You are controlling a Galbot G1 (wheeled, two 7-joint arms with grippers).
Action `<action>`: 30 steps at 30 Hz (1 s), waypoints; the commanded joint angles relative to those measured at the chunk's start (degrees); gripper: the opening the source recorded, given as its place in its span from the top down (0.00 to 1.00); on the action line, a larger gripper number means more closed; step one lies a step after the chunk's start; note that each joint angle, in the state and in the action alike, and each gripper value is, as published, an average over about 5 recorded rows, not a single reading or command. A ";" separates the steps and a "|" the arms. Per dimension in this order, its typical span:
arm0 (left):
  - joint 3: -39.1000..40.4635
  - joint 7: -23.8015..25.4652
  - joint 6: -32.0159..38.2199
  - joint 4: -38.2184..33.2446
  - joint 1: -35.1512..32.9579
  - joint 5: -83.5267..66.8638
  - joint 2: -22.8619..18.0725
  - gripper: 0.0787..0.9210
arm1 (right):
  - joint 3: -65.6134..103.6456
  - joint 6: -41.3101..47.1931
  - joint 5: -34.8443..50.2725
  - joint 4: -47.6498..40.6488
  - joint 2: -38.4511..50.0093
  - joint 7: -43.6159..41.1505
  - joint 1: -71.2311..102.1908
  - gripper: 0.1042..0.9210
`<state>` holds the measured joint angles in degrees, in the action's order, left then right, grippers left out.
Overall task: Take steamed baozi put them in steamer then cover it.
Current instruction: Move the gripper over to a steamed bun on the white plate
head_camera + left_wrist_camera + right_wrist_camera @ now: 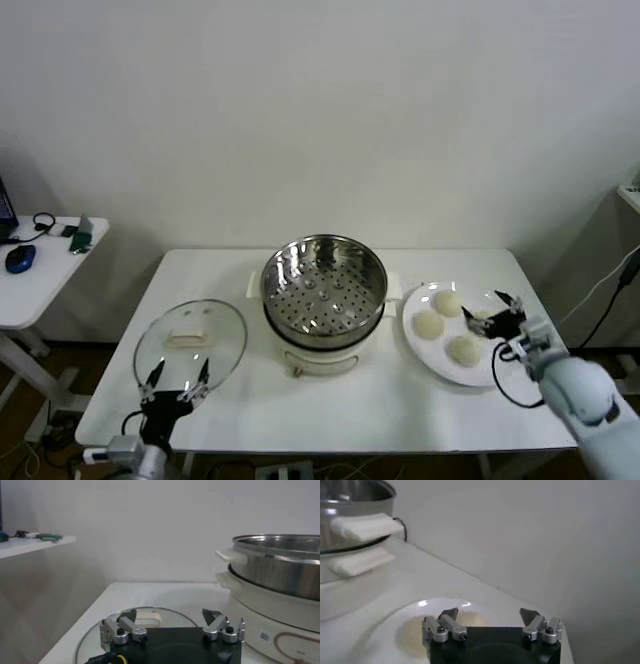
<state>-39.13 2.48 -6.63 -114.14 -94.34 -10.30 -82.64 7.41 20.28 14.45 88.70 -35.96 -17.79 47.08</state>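
The steamer (pixel 323 290) stands upright mid-worktop (pixel 330 400), mouth open. The cover (pixel 191 341) lies flat to its left, handle running left-right, just ahead of the left hand (pixel 178 382), wide open and empty. The baozi (pixel 428 324) sit on a plate (pixel 432 358) near the worktop's right edge, beside the open, empty right hand (pixel 491 312).
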 commanded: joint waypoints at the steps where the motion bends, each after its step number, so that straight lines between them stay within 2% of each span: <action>1: 0.10 0.11 0.04 0.23 0.11 0.27 -0.08 0.12 | -34.45 -8.96 -9.08 -16.76 11.13 -25.73 -36.66 0.12; 7: 0.03 0.16 0.14 0.75 0.24 0.89 -0.13 0.12 | -60.01 -22.76 -9.88 -28.98 5.61 -42.19 -59.78 0.12; 13: -0.15 0.28 0.17 0.67 0.08 1.34 -0.12 0.12 | -72.90 -27.02 -7.68 -39.86 -4.10 -49.66 -69.55 0.12; 23: -0.14 0.45 1.57 0.49 -0.83 2.54 -0.37 0.12 | -73.74 -24.69 -3.67 -49.05 -14.51 -50.69 -65.83 0.12; 30: 0.36 0.41 2.17 0.55 -1.21 2.66 -0.71 0.12 | -67.51 -24.93 -8.28 -57.82 -21.36 -47.72 -60.72 0.12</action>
<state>-38.97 2.92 -5.03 -113.66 -95.38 -7.95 -83.28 -58.36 -3.18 8.36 41.83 -49.42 -62.92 -12.20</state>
